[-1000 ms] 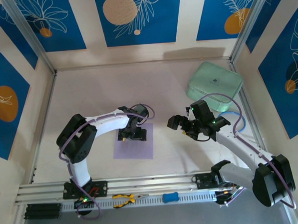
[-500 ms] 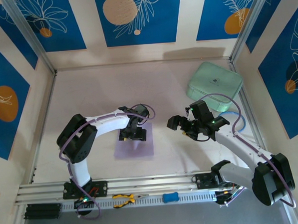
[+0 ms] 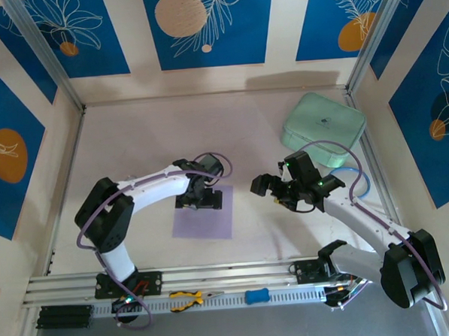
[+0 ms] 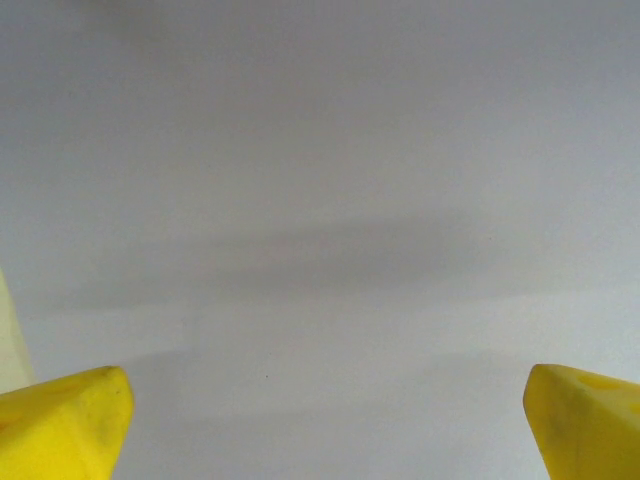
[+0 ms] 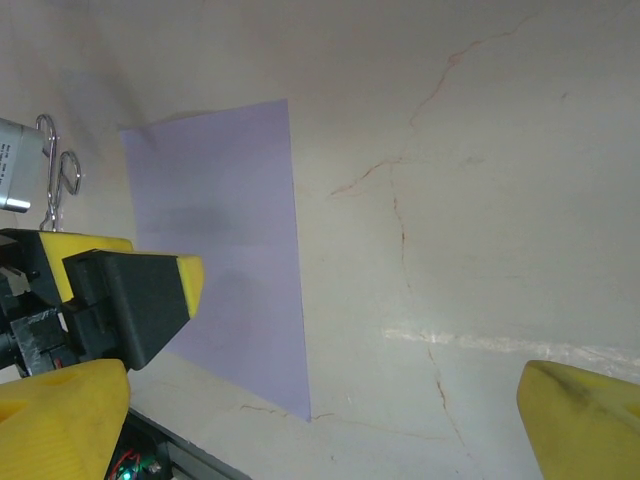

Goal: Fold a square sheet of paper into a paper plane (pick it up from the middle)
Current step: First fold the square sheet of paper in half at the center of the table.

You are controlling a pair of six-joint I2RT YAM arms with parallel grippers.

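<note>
Top view, left hand (image 3: 200,202): I am holding it over the far half of the square sheet of paper (image 3: 205,223), fingers spread apart and gripping nothing.
Top view, right hand (image 3: 269,188): I am holding it spread and empty just off the sheet's right side; the mint-green case (image 3: 324,127) is sitting well apart, far right.
Left wrist view: I am looking down on lavender paper, my yellow fingertips (image 4: 62,428) standing wide apart.
Right wrist view: the sheet is lying flat and uncreased on the surface (image 5: 480,200).
Progress: I judge nothing is folded yet; I am lining up the pick from the middle, and every fold is left.
</note>
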